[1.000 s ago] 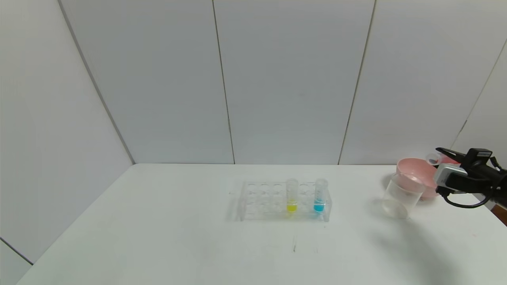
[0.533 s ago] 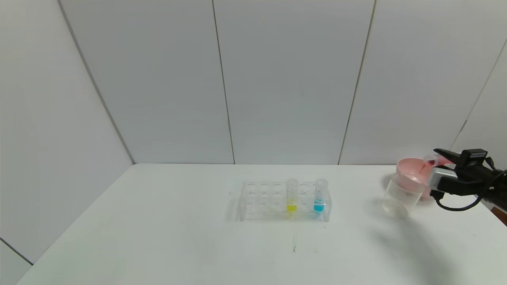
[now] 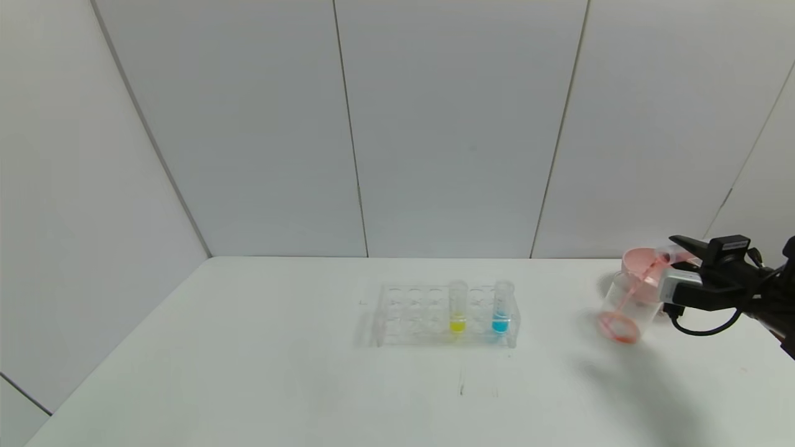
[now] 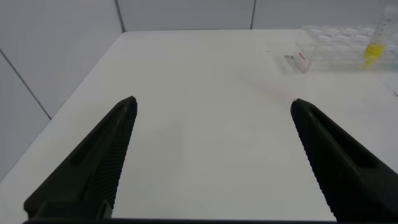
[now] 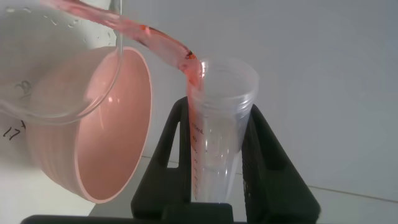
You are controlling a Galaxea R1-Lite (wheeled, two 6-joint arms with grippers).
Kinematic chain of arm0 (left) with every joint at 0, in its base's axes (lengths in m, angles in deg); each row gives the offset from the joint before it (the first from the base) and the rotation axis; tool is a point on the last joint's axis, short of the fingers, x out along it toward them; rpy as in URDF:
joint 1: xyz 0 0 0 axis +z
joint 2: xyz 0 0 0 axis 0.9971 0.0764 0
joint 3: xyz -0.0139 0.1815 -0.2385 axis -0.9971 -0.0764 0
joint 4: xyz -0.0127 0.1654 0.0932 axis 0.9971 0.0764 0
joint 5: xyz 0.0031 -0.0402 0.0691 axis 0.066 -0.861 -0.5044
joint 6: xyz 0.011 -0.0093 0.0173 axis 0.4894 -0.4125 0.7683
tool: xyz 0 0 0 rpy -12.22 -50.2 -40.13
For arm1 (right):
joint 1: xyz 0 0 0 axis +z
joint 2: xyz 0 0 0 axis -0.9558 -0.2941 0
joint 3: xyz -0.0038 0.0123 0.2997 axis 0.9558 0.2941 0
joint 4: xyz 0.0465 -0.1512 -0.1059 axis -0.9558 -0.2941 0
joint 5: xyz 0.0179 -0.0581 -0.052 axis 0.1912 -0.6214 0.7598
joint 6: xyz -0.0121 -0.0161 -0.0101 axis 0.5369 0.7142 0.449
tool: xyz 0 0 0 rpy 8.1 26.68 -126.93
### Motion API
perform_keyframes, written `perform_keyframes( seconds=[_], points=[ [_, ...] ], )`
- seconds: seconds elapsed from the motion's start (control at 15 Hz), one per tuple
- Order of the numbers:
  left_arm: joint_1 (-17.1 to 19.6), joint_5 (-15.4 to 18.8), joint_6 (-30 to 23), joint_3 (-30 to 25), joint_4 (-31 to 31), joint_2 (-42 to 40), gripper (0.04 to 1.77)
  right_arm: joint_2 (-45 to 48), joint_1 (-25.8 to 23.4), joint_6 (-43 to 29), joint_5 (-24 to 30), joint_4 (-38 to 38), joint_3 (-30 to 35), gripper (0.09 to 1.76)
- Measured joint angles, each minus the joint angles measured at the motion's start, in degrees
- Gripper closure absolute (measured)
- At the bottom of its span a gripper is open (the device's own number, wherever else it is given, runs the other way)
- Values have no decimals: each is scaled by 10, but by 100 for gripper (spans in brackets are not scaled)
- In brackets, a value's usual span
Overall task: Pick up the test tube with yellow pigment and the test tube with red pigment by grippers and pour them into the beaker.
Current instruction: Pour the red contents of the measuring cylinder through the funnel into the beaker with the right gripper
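Red pigment observed pouring into the beaker at the table's right side

The test tube with red pigment (image 5: pixel 217 124) is clamped between the fingers of the right gripper (image 3: pixel 683 248), tipped over, with an orange-red stream running from its mouth into the beaker (image 3: pixel 627 304), which stands just in front of the pink bowl (image 5: pixel 112 130). The test tube with yellow pigment (image 3: pixel 458 307) is seated upright in the clear rack (image 3: pixel 410 313), near the blue tube (image 3: pixel 501 307). The left gripper (image 4: pixel 211 162) is held spread wide and empty over the table (image 3: pixel 248 372)
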Motion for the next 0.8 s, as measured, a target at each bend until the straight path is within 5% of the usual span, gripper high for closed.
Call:
perform_keyframes(
  seconds=[0.8],
  points=[
    [0,0,0,0,0,0,5,2,0,53,-3,1,-4,132]
  ],
)
